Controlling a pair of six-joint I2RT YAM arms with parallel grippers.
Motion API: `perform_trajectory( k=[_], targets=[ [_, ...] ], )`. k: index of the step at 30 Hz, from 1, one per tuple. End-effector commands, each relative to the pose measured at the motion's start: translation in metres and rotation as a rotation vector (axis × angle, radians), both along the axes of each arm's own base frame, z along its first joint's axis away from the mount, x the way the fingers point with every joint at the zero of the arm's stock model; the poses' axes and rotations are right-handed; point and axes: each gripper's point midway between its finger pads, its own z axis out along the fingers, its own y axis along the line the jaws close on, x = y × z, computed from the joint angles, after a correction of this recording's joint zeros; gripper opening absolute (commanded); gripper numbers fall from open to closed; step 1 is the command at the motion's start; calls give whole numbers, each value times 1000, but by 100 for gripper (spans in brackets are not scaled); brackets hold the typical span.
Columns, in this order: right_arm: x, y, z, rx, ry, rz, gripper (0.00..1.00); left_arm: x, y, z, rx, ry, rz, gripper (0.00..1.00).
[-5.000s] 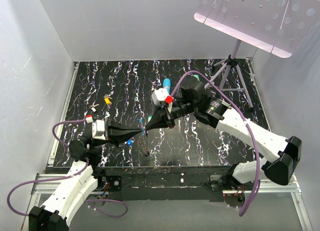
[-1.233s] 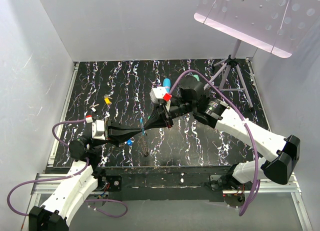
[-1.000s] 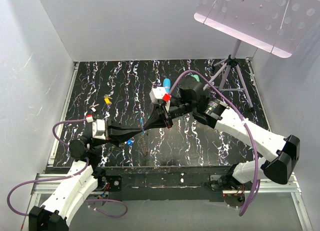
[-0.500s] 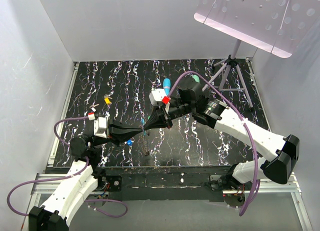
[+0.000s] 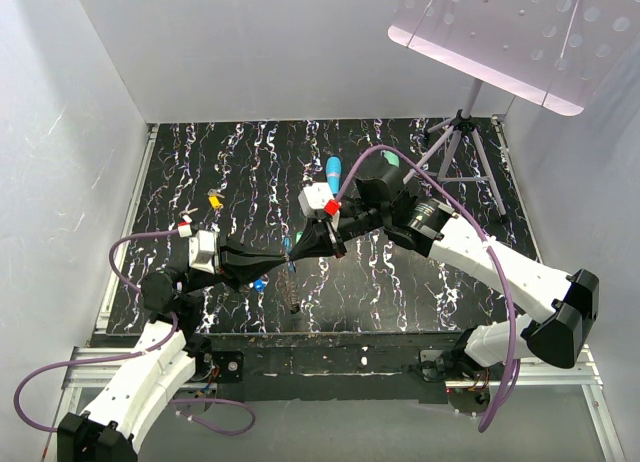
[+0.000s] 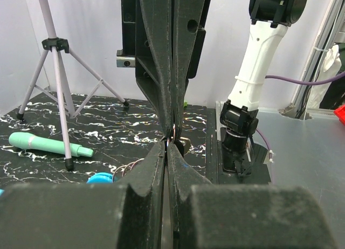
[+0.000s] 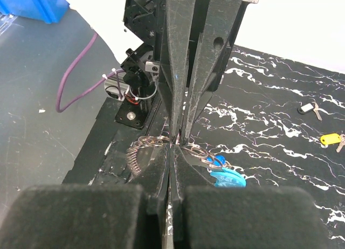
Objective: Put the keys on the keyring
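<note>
the left tool (image 5: 283,254) and the right tool (image 5: 297,250) meet tip to tip over the near middle of the black marbled worktop (image 5: 210,152). each is clenched, its fingers pressed flat together. the keyring (image 7: 144,142) is pinched right where they meet. its wire loops fan out on both sides of the right tool's tips, and its beaded chain (image 5: 292,294) trails toward 6 o'clock, ending close to the worktop's near edge.

a blue key (image 5: 259,282) lies at 7 o'clock from the tips, under the left tool's fingers and well below the loops; it is not threaded on. a yellow key (image 5: 214,199) sits well apart at 10 o'clock, with a pale key (image 7: 307,107) near it. a blue wand (image 5: 333,168) lies at 1 o'clock. a teal wand (image 5: 388,159) lies farther right, partly hidden by the right arm, beside the tripod (image 5: 458,132).
</note>
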Motion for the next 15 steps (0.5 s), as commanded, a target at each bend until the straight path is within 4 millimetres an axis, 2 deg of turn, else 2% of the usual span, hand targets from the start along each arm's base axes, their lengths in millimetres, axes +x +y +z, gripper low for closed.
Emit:
perform_trajectory(
  k=[1,15],
  targets=[
    [-10,-7,0,-1,-16,21,1,6,7,30,-67,-50,65,0],
    [-6,-6,-10,-17,-13,-6,1,6,12,41,-125,-57,104,0]
  ],
)
